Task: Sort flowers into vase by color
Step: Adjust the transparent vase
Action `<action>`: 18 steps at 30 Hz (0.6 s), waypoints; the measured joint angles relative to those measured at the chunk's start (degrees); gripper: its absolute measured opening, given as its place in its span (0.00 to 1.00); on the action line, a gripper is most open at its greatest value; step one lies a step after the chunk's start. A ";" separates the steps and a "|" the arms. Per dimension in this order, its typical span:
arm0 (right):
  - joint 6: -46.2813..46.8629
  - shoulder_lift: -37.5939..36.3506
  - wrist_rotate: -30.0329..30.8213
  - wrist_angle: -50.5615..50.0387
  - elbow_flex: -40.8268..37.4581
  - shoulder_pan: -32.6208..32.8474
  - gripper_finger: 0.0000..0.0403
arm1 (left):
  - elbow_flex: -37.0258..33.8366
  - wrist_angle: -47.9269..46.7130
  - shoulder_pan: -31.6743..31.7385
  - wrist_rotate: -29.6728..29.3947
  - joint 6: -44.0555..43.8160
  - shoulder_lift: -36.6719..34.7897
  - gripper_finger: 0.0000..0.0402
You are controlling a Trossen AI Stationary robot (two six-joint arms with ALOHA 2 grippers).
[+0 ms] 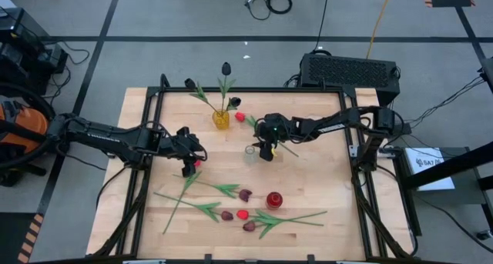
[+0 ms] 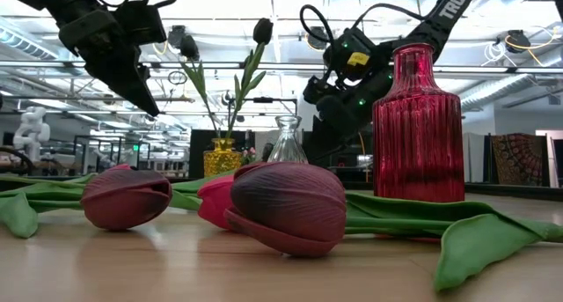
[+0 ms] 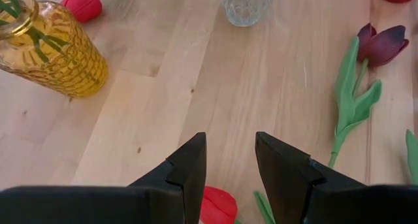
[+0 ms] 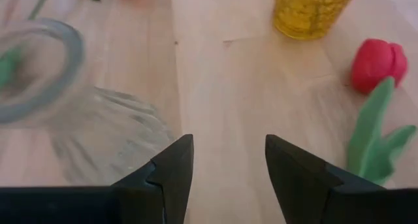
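Reaching in from the left edge of the pale wooden table (image 1: pixel 308 187), the left gripper (image 1: pixel 189 165) hovers just above a bright red tulip head (image 3: pixel 217 205) whose stem trails toward the front. Its two dark fingers (image 3: pixel 189 168) stand apart, holding nothing, with the red head just below their tips.

Further back, near the middle, a ribbed yellow glass vase (image 1: pixel 221 119) holds three near-black tulips (image 1: pixel 226 68) on tall green stems. A second bright red tulip (image 1: pixel 240 117) lies on the table just beside this vase, on its right.

A small clear glass vase (image 1: pixel 249 151) stands right of centre, with the right gripper (image 1: pixel 267 151) just beside it. That gripper's fingers (image 4: pixel 171 168) are also spread and hold nothing.

Toward the front, several loose tulips lie scattered with long green leaves: dark maroon heads (image 2: pixel 288 205) and another red head (image 1: pixel 243 215) among them. A ribbed red glass vase (image 1: pixel 274 200) stands upright just beside this group, on its right.
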 joint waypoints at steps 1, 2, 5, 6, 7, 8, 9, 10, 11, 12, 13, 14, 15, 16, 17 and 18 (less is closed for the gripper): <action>0.00 0.00 -0.58 0.23 0.00 0.06 0.45 | 0.00 0.00 0.00 -0.02 0.00 0.00 0.35; 0.00 0.00 -1.09 0.25 0.00 0.06 0.45 | 0.00 0.00 0.00 -0.02 -0.01 0.00 0.35; 0.01 0.00 -1.17 0.20 0.00 0.17 0.45 | 0.00 0.02 0.00 -0.02 0.00 0.00 0.35; 0.05 0.00 -1.17 0.21 0.00 0.30 0.45 | 0.00 0.04 0.00 -0.02 0.00 0.00 0.35; 0.07 0.00 -1.14 0.22 0.00 0.38 0.45 | 0.00 0.05 0.00 -0.02 0.00 0.00 0.35; 0.06 0.00 -1.14 0.20 0.00 0.57 0.45 | 0.00 0.17 0.00 -0.02 0.00 0.00 0.35; 0.02 0.00 -1.17 0.20 0.00 0.78 0.45 | 0.00 0.45 0.00 -0.02 0.00 0.00 0.35; 0.02 0.00 -1.19 0.18 0.00 1.03 0.45 | 0.00 0.85 0.00 -0.02 0.00 0.00 0.35; 0.02 0.00 -1.34 0.20 0.00 1.18 0.45 | 0.00 1.11 0.00 -0.02 0.00 0.00 0.35; 0.02 0.00 -1.97 0.20 0.00 1.29 0.45 | 0.00 1.16 0.00 -0.02 0.02 0.00 0.35; 0.06 0.00 -2.87 0.17 0.00 1.36 0.45 | 0.00 1.14 0.00 -0.02 0.02 0.00 0.35; 0.20 0.00 -3.69 0.16 0.00 1.45 0.45 | 0.00 1.14 0.00 -0.04 0.02 0.00 0.35; 0.32 0.00 -4.05 0.16 0.00 1.53 0.45 | 0.00 1.14 0.00 -0.03 0.00 0.00 0.35; 0.40 0.00 -4.14 0.16 0.00 1.65 0.45 | 0.00 1.14 0.00 -0.04 0.00 0.00 0.35; 0.42 0.00 -4.14 0.13 0.00 1.77 0.45 | 0.00 1.14 0.00 -0.04 0.00 0.00 0.35; 0.42 0.00 -4.14 -0.01 0.00 1.87 0.45 | 0.00 1.14 0.00 -0.02 0.00 0.00 0.35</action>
